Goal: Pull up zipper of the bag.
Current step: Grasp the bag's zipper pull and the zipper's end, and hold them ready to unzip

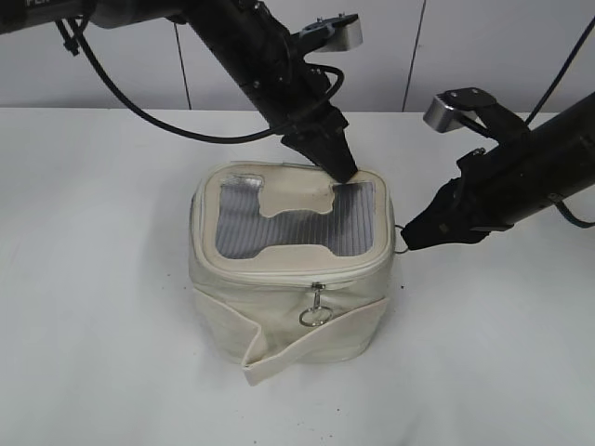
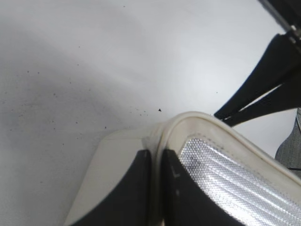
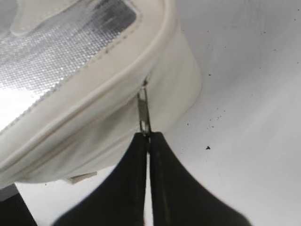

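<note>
The cream bag (image 1: pixel 279 321) stands on the white table, its grey mesh top (image 1: pixel 297 223) facing up. The cream zipper (image 1: pixel 307 272) runs around the top rim. One silver slider with a ring pull (image 1: pixel 316 307) hangs at the front. My left gripper (image 1: pixel 346 174) is shut on the bag's far right top rim (image 2: pixel 188 122), pinching it (image 2: pixel 156 157). My right gripper (image 1: pixel 407 238) is at the bag's right side, shut on the ring pull (image 3: pixel 143 113) of the second slider, its tips (image 3: pixel 148 136) just below the rim.
A folded cream band (image 1: pixel 307 348) sticks out from the bag's lower front. The white table (image 1: pixel 102 325) lies around the bag, with a wall behind. Small dark specks (image 3: pixel 207 148) lie on the table.
</note>
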{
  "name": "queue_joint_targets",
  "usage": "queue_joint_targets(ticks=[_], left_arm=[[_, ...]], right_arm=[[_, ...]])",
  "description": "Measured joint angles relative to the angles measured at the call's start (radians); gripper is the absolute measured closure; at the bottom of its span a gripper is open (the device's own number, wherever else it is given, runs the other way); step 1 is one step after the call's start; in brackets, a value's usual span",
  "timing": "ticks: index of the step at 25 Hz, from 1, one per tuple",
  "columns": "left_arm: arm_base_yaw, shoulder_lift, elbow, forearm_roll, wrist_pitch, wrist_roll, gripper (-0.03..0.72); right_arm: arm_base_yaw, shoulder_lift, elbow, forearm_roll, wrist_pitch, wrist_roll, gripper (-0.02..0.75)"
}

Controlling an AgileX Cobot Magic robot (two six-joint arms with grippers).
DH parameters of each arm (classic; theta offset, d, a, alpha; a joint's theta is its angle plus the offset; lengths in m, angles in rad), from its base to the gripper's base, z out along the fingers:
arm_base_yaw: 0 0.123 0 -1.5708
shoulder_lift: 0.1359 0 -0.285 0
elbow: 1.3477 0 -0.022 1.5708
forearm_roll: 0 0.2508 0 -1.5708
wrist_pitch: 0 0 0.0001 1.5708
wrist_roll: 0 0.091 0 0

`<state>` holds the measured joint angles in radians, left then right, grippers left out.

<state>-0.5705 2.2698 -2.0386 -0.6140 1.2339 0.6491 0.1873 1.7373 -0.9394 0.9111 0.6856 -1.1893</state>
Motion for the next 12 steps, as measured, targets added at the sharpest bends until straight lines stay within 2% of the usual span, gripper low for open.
queue_joint_targets(ticks=[12], left_arm=[[0.000, 0.000, 0.000, 0.000, 0.000, 0.000, 0.652]], right_arm=[[0.000, -0.015, 0.000, -0.048, 0.061, 0.034, 0.733]])
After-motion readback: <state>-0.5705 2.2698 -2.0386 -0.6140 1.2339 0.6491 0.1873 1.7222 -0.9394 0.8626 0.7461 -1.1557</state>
